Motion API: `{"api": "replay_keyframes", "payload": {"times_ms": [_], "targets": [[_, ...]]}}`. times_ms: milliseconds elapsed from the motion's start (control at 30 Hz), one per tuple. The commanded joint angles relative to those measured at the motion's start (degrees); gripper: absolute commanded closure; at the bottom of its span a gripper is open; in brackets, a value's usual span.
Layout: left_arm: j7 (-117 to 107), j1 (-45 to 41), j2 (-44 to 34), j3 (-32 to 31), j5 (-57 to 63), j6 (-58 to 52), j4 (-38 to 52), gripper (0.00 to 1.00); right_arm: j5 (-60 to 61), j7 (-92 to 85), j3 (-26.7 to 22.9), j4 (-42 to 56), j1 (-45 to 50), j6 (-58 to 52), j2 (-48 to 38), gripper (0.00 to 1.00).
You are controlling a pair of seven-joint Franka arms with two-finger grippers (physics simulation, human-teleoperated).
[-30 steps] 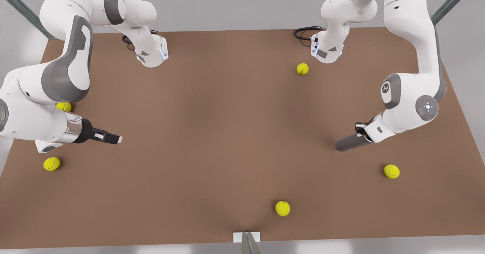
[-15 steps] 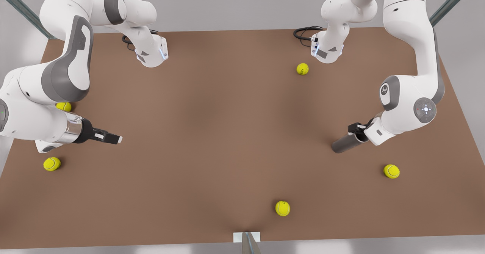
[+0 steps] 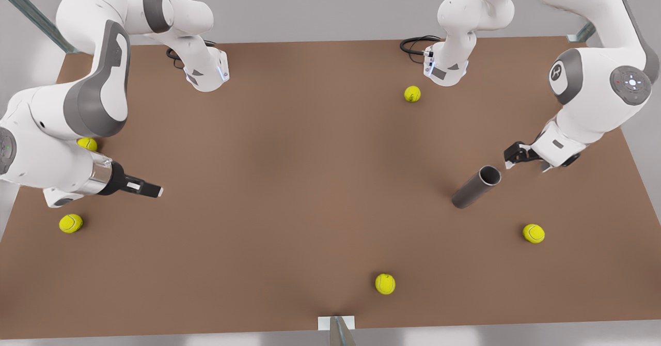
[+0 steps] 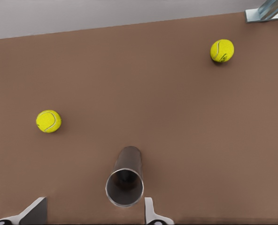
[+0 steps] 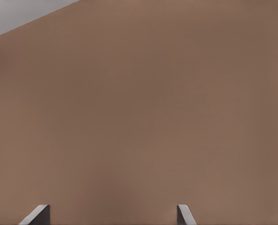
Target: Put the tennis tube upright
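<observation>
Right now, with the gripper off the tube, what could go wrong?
The tennis tube looks upright on the table, with the open left gripper beside its open top; a careless retreat might clip the rim and topple it. A tennis ball lies close by and could get knocked if the tube falls. The right gripper waits far off, open.

Two arms [image 3: 93, 93], cased in glossy white shells with grey joint panels. A round grey cap [image 3: 630, 83] with small light marks is fitted on one arm. A polished metal collar [image 3: 98, 178] is followed by a black tool [image 3: 155, 190]. Black cables [image 3: 413, 45] are looped at both bases.
</observation>
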Motion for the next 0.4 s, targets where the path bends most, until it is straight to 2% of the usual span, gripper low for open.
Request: {"api": "replay_keyframes", "payload": {"times_ms": [0, 133, 200, 367], "targets": [[-2.7, 0.0, -0.6, 0.0, 2.0, -4.2, 0.1, 0.00, -8.4, -0.4, 0.1, 0.0, 3.2, 3.1, -0.1, 0.00], [-2.8, 0.0, -0.6, 0.0, 2.0, -4.2, 0.1, 0.00, -8.2, -1.6, 0.1, 0.0, 4.1, 2.4, -0.4, 0.00], [-2.8, 0.0, -0.5, -0.1, 2.0, -4.2, 0.0, 0.00, -8.3, -14.6, -0.5, 0.0, 3.5, 2.3, -1.1, 0.00], [-2.8, 0.0, -0.5, -0.2, 2.0, -4.5, 0.0, 0.00, -8.3, -15.0, -0.4, 0.0, 3.5, 1.5, -1.2, 0.00]]}}
